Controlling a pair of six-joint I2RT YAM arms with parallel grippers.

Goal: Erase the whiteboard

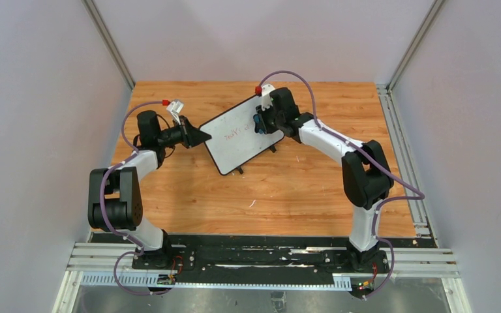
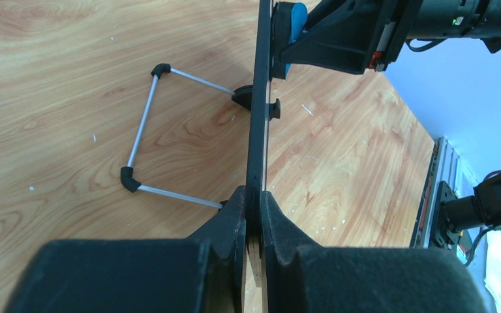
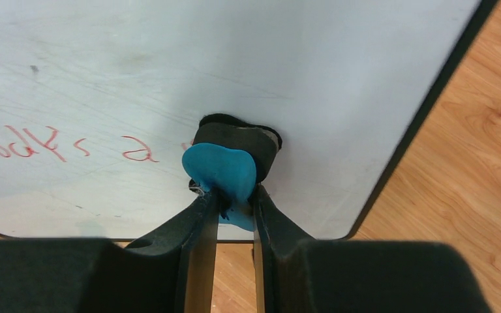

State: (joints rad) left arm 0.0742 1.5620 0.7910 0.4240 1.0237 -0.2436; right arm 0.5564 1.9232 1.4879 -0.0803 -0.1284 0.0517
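The whiteboard (image 1: 241, 137) stands tilted on the wooden table, with red handwriting (image 3: 59, 145) on its face. My left gripper (image 1: 199, 135) is shut on the board's left edge; in the left wrist view the board (image 2: 259, 130) runs edge-on between my fingers (image 2: 231, 222). My right gripper (image 1: 261, 121) is shut on the blue eraser (image 3: 222, 171), whose dark felt pad presses on the board's face (image 3: 235, 59) just right of the writing. The eraser also shows in the left wrist view (image 2: 291, 23).
The board's wire stand (image 2: 145, 127) rests on the table behind it. The wooden table (image 1: 287, 189) is bounded by grey walls, with metal rails (image 1: 404, 130) along the right side and the arm bases at the near edge.
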